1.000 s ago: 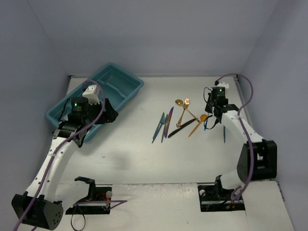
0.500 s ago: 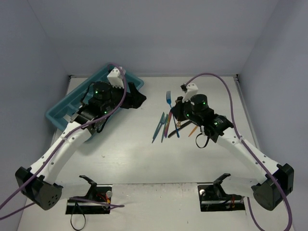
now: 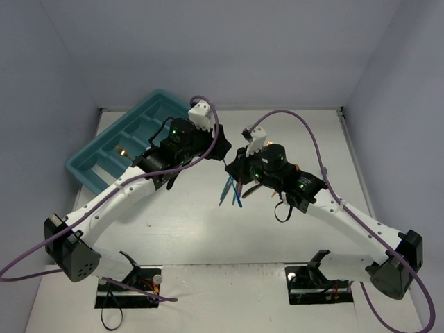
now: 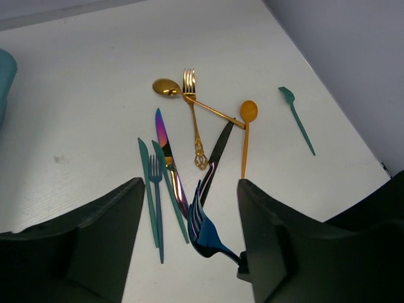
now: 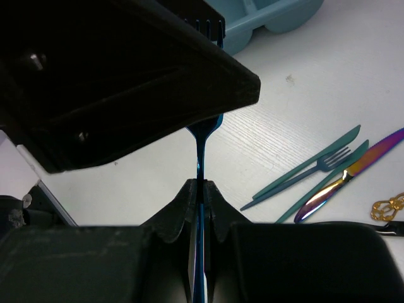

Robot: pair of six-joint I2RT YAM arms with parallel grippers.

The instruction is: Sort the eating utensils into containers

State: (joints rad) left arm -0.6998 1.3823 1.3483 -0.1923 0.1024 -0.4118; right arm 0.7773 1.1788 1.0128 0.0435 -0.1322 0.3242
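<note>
While aloft, right claw [image 5: 201, 187] tight on fork [image 5: 201, 150]

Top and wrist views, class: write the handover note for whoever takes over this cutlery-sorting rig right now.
Right end effector: shut on the blue fork, held in the air.
Left end effector: open, jaws either side of that fork.
Teal tray: far left; contents partly visible.
Done: at least one gold utensil in the tray; rest of its contents unclear.
To do: that fork, plus nine loose utensils on the table.
</note>
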